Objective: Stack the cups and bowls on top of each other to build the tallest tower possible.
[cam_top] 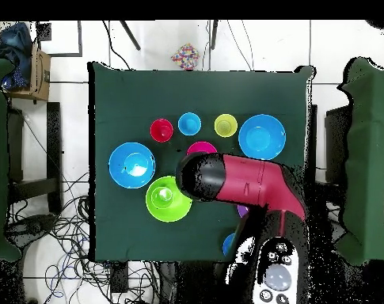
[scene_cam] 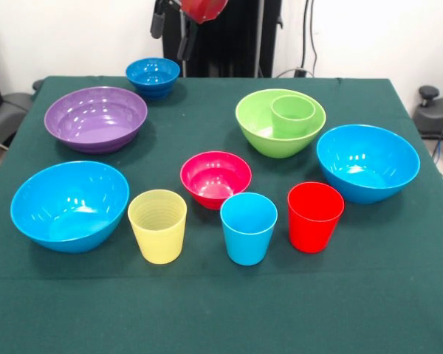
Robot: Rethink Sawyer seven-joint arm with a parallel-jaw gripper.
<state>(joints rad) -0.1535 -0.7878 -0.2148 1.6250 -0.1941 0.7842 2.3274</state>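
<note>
One green cup [scene_cam: 293,115] sits upright inside the lime bowl [scene_cam: 260,133]; the gripper [scene_cam: 171,26] hangs far behind the loose cups, jaw state unclear.

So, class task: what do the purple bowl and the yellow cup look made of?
Purple bowl: looks like glossy plastic, with bright light glints on its smooth inside. Yellow cup: probably plastic too, duller, with faint rings round its wall.

Front camera: I look across the counter [scene_cam: 399,310] from close, slightly above. Overhead camera: I look straight down from high up. Shared: most of the green-clothed counter [cam_top: 115,103] top.
</note>
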